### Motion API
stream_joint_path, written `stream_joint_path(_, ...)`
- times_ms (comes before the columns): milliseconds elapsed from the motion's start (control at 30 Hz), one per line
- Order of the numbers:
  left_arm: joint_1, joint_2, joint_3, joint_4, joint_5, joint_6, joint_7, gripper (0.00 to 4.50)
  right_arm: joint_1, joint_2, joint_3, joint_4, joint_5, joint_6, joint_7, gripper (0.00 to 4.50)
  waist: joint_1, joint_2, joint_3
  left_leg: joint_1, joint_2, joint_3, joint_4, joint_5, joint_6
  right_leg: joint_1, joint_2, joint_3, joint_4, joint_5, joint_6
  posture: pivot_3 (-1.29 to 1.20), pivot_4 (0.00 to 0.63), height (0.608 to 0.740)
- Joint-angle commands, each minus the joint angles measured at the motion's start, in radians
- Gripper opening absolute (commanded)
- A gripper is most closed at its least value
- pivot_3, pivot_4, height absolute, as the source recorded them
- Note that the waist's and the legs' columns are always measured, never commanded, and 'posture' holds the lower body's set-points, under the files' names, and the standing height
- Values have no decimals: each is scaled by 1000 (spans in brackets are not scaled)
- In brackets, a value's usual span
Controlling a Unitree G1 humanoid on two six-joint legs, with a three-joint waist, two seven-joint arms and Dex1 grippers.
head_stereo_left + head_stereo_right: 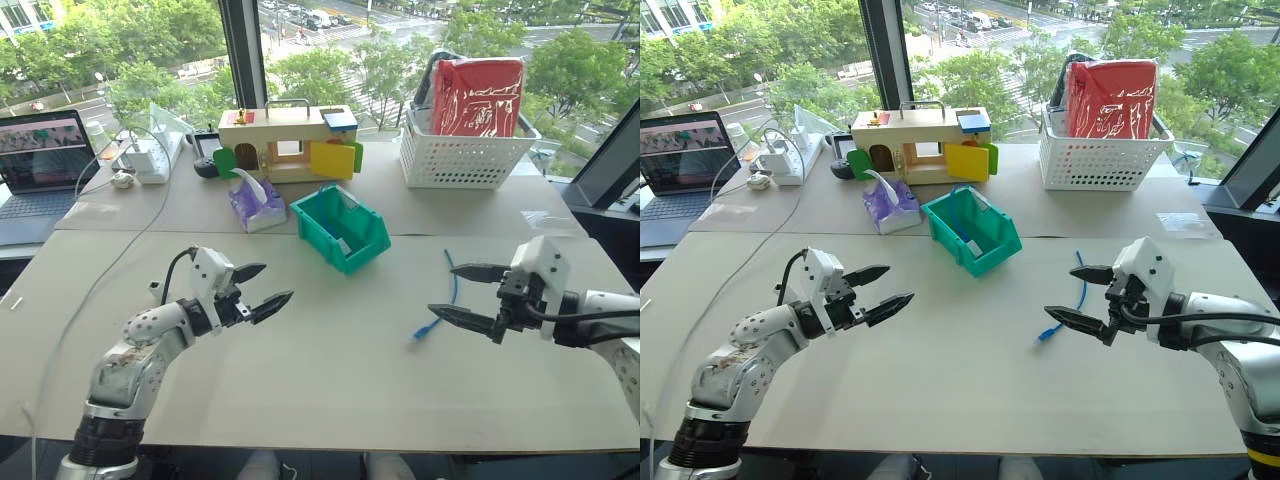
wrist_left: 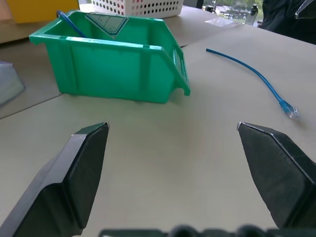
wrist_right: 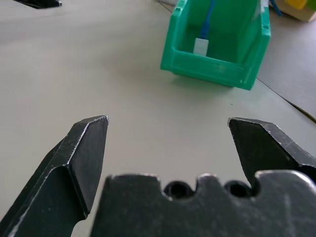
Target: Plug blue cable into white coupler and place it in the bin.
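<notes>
The left gripper (image 1: 262, 288) and right gripper (image 1: 462, 293) both hovered wide open and empty over the table (image 1: 330, 380). One blue cable (image 1: 447, 295) lay just beside the right gripper. The bin (image 3: 217, 69) held a white coupler (image 3: 201, 47) joined to another blue cable.

Both arms raised and bent inward from the lower corners of the head view. Left gripper (image 1: 258, 289), lower left of frame: fingers spread wide, empty, pointing toward frame centre. Right gripper (image 1: 462, 294), right of frame: fingers equally wide apart, empty, pointing left and slightly downward.
</notes>
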Motion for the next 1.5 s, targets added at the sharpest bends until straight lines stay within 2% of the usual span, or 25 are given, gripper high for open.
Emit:
stream_joint_path(33, -16, 35, 2, -57, -38, 23, -56, 4477, -31, -47, 33, -14, -14, -5, 38, 4500, 2, 0, 0, 0, 0, 0, 0, 0, 0, 0, 0, 0, 0, 0, 0, 0, 150, 740)
stream_joint_path(133, -32, 45, -33, -76, -43, 44, -83, 4477, -35, -125, 140, 44, -135, -112, 129, 4500, 4, 0, 0, 0, 0, 0, 0, 0, 0, 0, 0, 0, -1, 0, 0, 0, 150, 740)
stream_joint_path(233, -55, 44, -57, -87, -51, 68, -99, 4477, -88, -146, 236, 161, -226, -241, 219, 4500, 1, 0, 0, 0, 0, 0, 0, 0, 0, 0, 0, 0, -1, -1, 1, 0, 150, 740)
stream_joint_path(433, -75, 39, -70, -85, -38, 63, -109, 4477, -213, -35, 387, 506, -392, -563, 327, 4500, -19, -1, 0, 2, 0, 0, -1, 0, 0, 0, 0, 0, 0, -1, 1, 0, 150, 740)
stream_joint_path(567, -49, 46, -61, -101, -29, 54, -102, 4477, -266, 54, 429, 747, -448, -704, 361, 4500, -22, -1, 1, 1, 0, 0, -1, 0, 0, 0, 0, 0, 0, 0, -1, 0, 150, 740)
stream_joint_path(700, -25, 46, -57, -117, -23, 48, -93, 4500, -308, 133, 432, 908, -459, -803, 386, 3434, -29, -2, 0, 3, 0, 0, -2, 0, 0, 1, 0, 0, 0, 3, -6, 0, 150, 740)
stream_joint_path(733, -24, 46, -55, -118, -24, 49, -92, 4500, -314, 143, 434, 923, -459, -815, 400, 3030, -29, -2, 0, 5, 0, 0, -1, 0, 0, 3, 0, 0, 1, 3, -5, 0, 150, 740)
stream_joint_path(867, -16, 49, -45, -121, -25, 50, -92, 4500, -316, 157, 434, 899, -434, -770, 461, 1674, -29, -2, 0, 7, 0, 1, -1, 0, -1, 4, 0, 0, 1, 1, -2, 0, 150, 740)
stream_joint_path(1033, -16, 56, -37, -117, -24, 48, -96, 4500, -300, 158, 444, 756, -421, -631, 461, 21, -26, -2, 0, 5, 0, 0, -2, 0, -1, 3, 0, 0, 1, 2, -4, 0, 150, 740)
stream_joint_path(1167, -19, 67, -30, -118, -30, 50, -112, 4500, -274, 156, 480, 507, -425, -451, 424, 21, -27, -2, 0, 4, 0, 0, -2, 0, 0, 1, 0, 0, 2, 3, -6, 0, 150, 740)
stream_joint_path(1333, -11, 113, -61, -115, 20, 17, -150, 4500, -267, 220, 532, 244, -362, -177, 360, 21, -22, -2, 0, 4, 0, 0, -2, 0, 0, 1, 0, 0, 1, 2, -4, 0, 150, 740)
stream_joint_path(1400, 3, 147, -103, -107, 78, -31, -183, 4500, -280, 277, 588, 190, -371, -121, 327, 21, -22, -2, 0, 3, 0, 0, -2, 0, 0, 1, 0, 0, 1, 2, -4, 0, 150, 740)
stream_joint_path(1500, 20, 166, -142, -97, 114, -80, -220, 4500, -313, 335, 685, 233, -463, -155, 288, 21, -24, -2, 0, 3, 0, 0, -3, 0, 0, 0, 0, 0, 1, 2, -4, 0, 150, 740)
